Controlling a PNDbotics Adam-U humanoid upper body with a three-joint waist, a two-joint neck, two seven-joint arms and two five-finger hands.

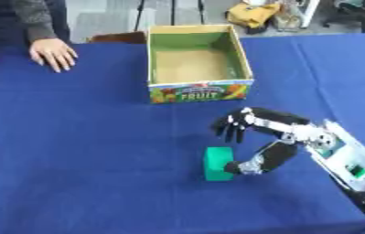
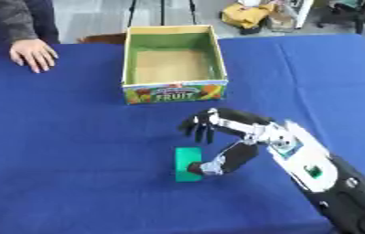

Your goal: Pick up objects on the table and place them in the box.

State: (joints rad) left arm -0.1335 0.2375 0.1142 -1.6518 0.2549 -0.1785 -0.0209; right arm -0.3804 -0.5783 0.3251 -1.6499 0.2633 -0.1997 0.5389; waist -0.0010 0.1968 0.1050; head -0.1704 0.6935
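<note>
A deep blue cloth-covered table [image 1: 81, 151] fills the view; grey floor and a yellow bag [image 1: 253, 13] lie beyond at 12 o'clock. The open cardboard box with green inner walls and a printed fruit label [image 1: 195, 64] stands at 12 o'clock. The small green rectangular block [image 1: 217, 163] lies at centre. The right hand [image 1: 275, 137] arches above it, fingers close together and curled downward, thumb touching the block's right side.

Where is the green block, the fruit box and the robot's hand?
green block [image 1: 217, 164], left eye view, its front face.
fruit box [image 1: 201, 92], left eye view, its printed front wall.
right hand [image 1: 259, 119], left eye view, back of the palm.
</note>
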